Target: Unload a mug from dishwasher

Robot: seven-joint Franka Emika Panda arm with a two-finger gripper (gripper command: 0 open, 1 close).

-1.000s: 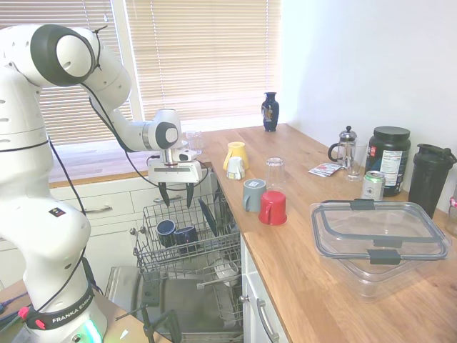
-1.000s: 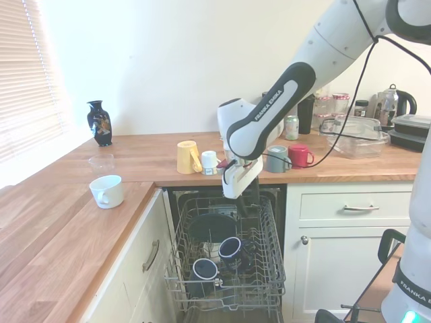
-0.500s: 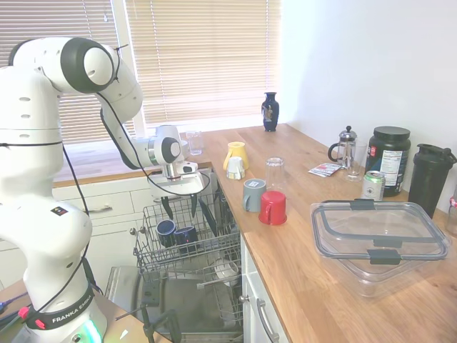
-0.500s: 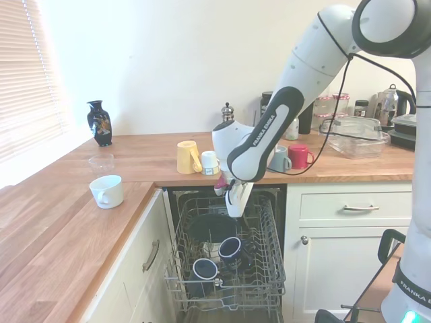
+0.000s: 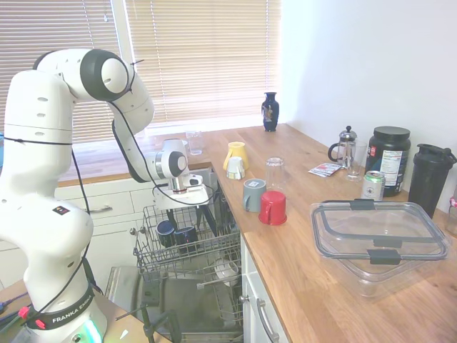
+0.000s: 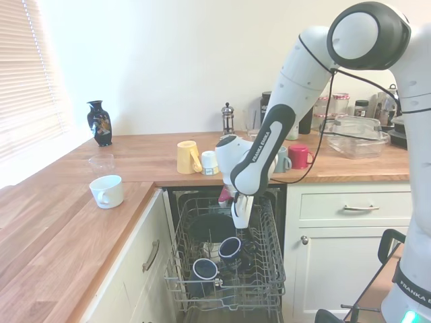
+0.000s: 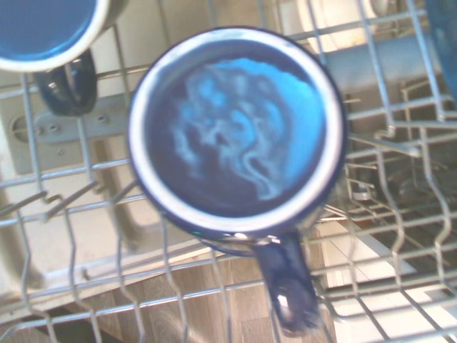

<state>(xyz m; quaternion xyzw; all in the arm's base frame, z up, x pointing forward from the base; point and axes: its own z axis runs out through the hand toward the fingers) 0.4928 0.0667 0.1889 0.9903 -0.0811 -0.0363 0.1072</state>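
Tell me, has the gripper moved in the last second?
Yes. In the second exterior view the gripper has come down from level with the counter edge into the dishwasher's wire rack, closer to the dark mug.

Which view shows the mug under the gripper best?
Wrist view: the mug fills the frame from above, with its rim, inside and handle clear. The second exterior view shows it small in the rack; the first shows only a small dark shape.

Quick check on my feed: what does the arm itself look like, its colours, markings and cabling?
The arm is glossy white with rounded links and dark grey joint caps. White "FRANKA EMIKA" lettering runs along the forearm and base, and a thin black cable loops beside it. The gripper has dark fingers under a white body.
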